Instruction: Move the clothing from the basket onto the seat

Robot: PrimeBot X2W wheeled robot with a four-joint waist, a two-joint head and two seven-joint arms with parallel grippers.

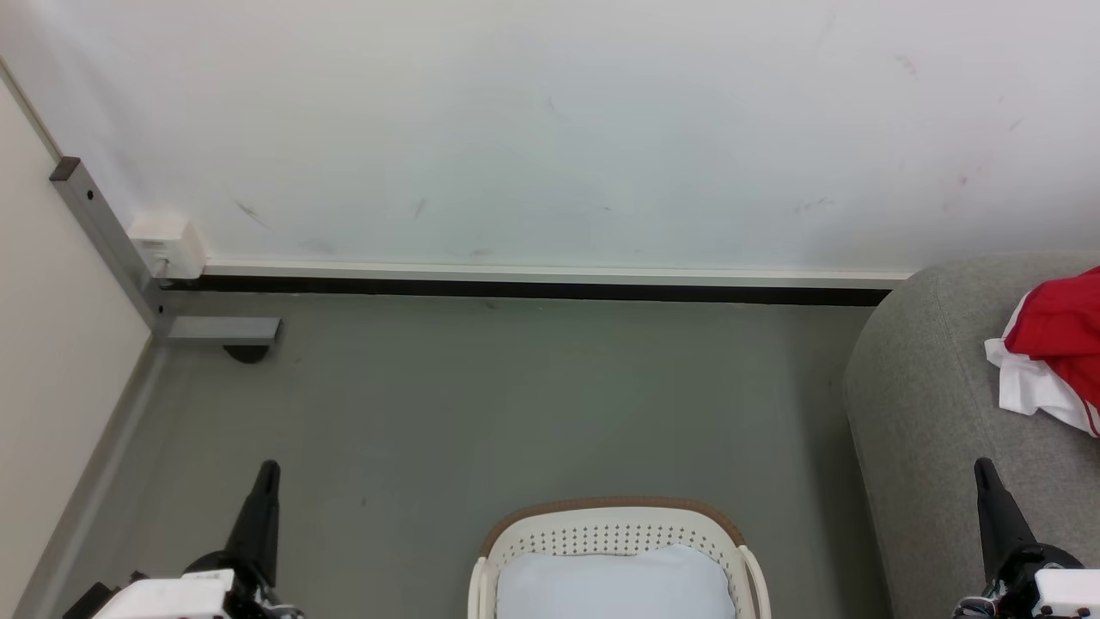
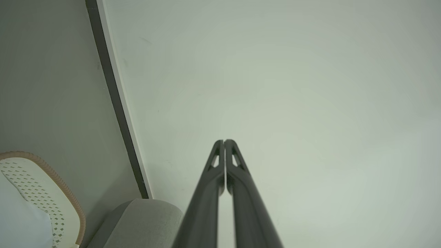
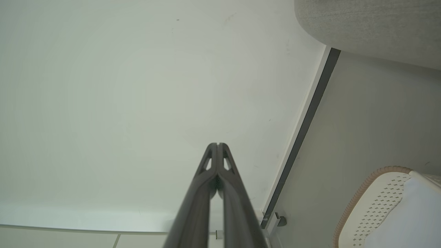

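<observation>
The red-and-white clothing [image 1: 1061,331] lies on the grey sofa [image 1: 928,387] at 3 o'clock, while the laundry basket [image 1: 601,507] at 6 o'clock shows just a pale pad [image 1: 614,585], so I judge the transfer finished. My left gripper [image 2: 224,141] and right gripper [image 3: 218,144] rest with fingers together, empty; next I'd check the basket's hidden part.

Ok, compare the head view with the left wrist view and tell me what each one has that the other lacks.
Head view: red and white clothing lying on the grey sofa, the right gripper, a white wall box. Left wrist view: the left gripper seen end-on, fingertips pressed together. Shared: the basket with its pale pad, the sofa, wall, dark baseboard, floor.
</observation>
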